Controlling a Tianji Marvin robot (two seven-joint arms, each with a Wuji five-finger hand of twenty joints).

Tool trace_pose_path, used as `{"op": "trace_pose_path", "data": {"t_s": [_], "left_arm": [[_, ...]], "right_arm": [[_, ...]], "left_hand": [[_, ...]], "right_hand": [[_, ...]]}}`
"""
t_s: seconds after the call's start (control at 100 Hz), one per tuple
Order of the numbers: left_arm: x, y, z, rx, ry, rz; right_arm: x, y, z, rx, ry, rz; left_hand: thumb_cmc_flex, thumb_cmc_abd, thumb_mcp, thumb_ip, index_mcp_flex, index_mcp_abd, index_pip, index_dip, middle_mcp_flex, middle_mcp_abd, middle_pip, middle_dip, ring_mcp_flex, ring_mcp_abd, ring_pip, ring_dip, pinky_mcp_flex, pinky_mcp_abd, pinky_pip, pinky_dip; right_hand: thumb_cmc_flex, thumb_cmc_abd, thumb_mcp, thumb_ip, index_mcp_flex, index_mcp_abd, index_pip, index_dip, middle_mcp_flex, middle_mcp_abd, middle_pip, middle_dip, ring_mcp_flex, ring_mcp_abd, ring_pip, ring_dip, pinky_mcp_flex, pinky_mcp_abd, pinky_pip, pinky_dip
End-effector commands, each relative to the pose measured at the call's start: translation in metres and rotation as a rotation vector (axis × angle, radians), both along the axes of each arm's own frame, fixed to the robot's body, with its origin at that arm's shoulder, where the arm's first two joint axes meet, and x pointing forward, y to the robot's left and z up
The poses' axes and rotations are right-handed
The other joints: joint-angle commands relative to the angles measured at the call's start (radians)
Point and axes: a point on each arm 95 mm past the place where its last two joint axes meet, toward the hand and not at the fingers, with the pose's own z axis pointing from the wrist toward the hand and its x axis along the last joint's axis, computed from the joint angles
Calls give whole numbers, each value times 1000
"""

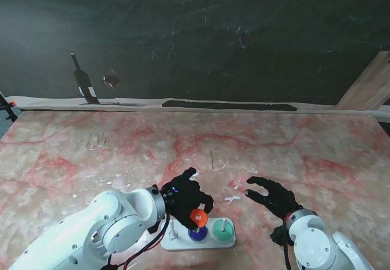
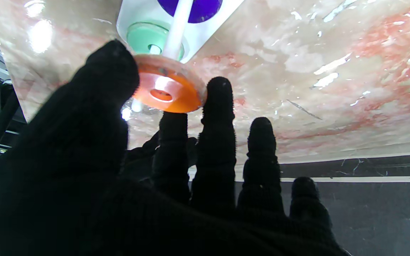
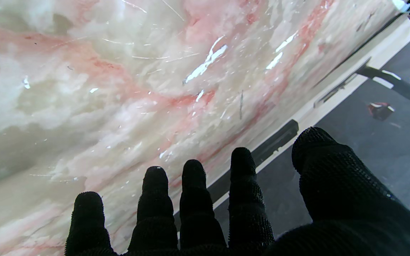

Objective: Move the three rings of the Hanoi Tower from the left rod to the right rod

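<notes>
nearest to you, at the table's front edge, sits the white base (image 1: pixel 183 243) of the tower, with its three rods in a row. you can see the left rod (image 1: pixel 173 228) standing bare, the blue ring (image 1: pixel 197 234) seated low on the middle rod, and the green ring (image 1: pixel 223 230) already down on the right rod. so two rings are off the start peg, and by that layout the puzzle looks to be in its later moves.

just over the middle rod your left hand (image 1: pixel 183 197) is pinching the orange ring (image 1: pixel 198 218), thumb on one edge and fingertips (image 2: pixel 219 93) on the opposite edge. in the left wrist view the ring is tilted, its hole sits off the white middle rod (image 2: pixel 176 32), and the rod runs behind the rim; whether it is fully clear of the tip you cannot tell. the edge pinch makes sense: it leaves the hole free so the rod can pass.

farther out and to the right, your right hand (image 1: pixel 271 195) hovers over bare marble with fingers spread and nothing in it, well apart from the base, likely parked so it stays out of the left arm's way.

beyond both, the pink-veined table (image 1: pixel 292 148) runs to a pale far edge and a dark wall.
</notes>
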Motion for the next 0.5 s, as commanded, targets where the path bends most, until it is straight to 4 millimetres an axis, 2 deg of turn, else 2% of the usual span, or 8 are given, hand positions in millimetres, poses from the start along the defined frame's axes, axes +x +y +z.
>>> {"op": "trace_pose_path", "data": {"t_s": [0.0,0.49], "left_arm": [[-2,2,2,2,0,3],[-16,28,15,25,-24,70]], "right_arm": [[-3,2,-1,7,6,3],[-2,2,-2,9,7,4]], "left_hand": [[75,63,137,55,51,-2,34,13,33,-68,28,12,20,-2,17,10,-10,14,4,24],[76,62,137,54,54,-2,33,14,35,-68,27,13,22,-1,23,15,-8,15,14,21]], "right_hand": [[-9,17,-24,14,-36,9,-11,-6,-33,4,-1,-4,-20,0,4,8,-10,12,23,-2],[-10,16,-24,14,-35,7,-10,-6,-33,4,0,-4,-21,0,5,8,-11,12,25,-6]]}}
